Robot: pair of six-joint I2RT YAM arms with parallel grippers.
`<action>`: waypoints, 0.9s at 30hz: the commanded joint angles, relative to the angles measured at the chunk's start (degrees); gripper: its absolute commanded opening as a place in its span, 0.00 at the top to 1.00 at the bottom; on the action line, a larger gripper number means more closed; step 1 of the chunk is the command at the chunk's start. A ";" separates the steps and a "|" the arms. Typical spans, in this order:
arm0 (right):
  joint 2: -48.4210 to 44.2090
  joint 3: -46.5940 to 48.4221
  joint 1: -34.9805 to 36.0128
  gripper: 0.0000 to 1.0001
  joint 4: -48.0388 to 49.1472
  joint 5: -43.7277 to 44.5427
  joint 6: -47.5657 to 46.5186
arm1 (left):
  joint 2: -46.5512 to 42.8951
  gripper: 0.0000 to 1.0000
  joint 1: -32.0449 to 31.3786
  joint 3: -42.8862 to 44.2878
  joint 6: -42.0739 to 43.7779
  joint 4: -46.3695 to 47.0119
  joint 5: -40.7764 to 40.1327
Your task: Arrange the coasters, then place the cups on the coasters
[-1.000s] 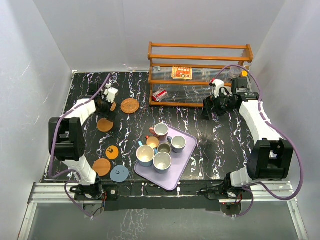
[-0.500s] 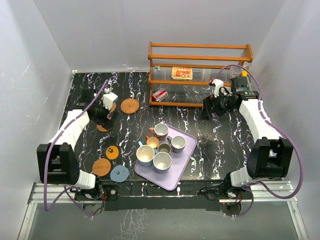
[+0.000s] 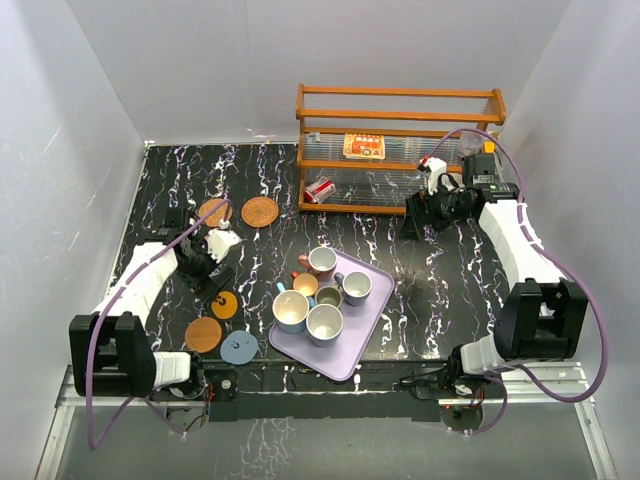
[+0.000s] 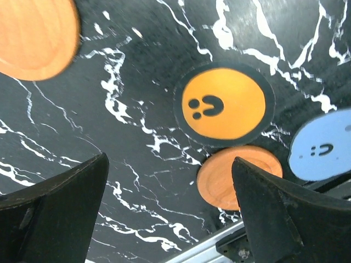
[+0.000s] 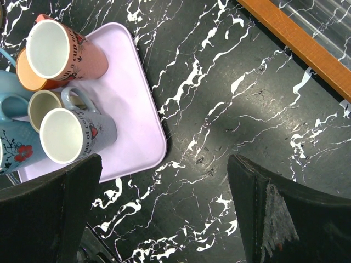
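Black marbled bench (image 3: 450,280) seen from above: six cups (image 3: 324,324) stand crowded on a lilac tray (image 3: 368,318) in the near middle, none yet on a coaster. Two brown coasters (image 3: 259,211) lie at the far left. A dotted coaster (image 3: 224,305), a plain orange coaster (image 3: 203,334) and a grey-blue coaster (image 3: 239,347) cluster at the near left. The left gripper (image 3: 208,270) hangs just beyond that cluster, and the right gripper (image 3: 413,225) sits by the wooden shelf (image 3: 400,92) at the far right.

From the left wrist, the jaws stand apart with nothing between them, over the bench and part of the plain orange coaster. The dotted coaster's dark rim touches the plain orange one, and the grey-blue one lies just beside. Another orange coaster (image 4: 33,33) lies well apart from them.

From the right wrist, the jaws are wide and empty, with the tray's corner and some cups off to the left.

The risk, as I judge it, is that the discs lie flat and thin, so the jaws may skid off an edge or drag the touching neighbour. The cups are packed so tightly that lifting one could tip the next.
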 commanded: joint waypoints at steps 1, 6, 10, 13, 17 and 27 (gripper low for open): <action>-3.58 -0.28 0.22 0.02 2.47 -1.83 -0.17 | -3.29 0.08 0.37 -2.33 4.77 -6.13 -1.71; -5.17 -1.79 0.22 0.01 3.32 -1.67 -0.17 | -3.89 0.09 0.39 -5.13 8.00 -8.15 -5.91; -5.77 -2.47 0.22 0.02 3.81 -1.52 -0.15 | -4.83 0.09 0.44 -8.20 9.06 -4.87 -10.31; -5.88 -2.84 0.22 0.02 4.15 -1.52 -0.09 | -4.70 0.09 0.46 -10.29 8.59 -2.59 -11.69; -5.96 -3.06 0.22 0.02 4.32 -1.49 -0.07 | -5.24 0.09 0.62 -12.81 8.00 0.10 -13.63; -5.35 -3.37 0.22 0.02 4.69 -1.35 -0.09 | -6.80 0.04 0.87 -16.39 5.09 6.05 -15.07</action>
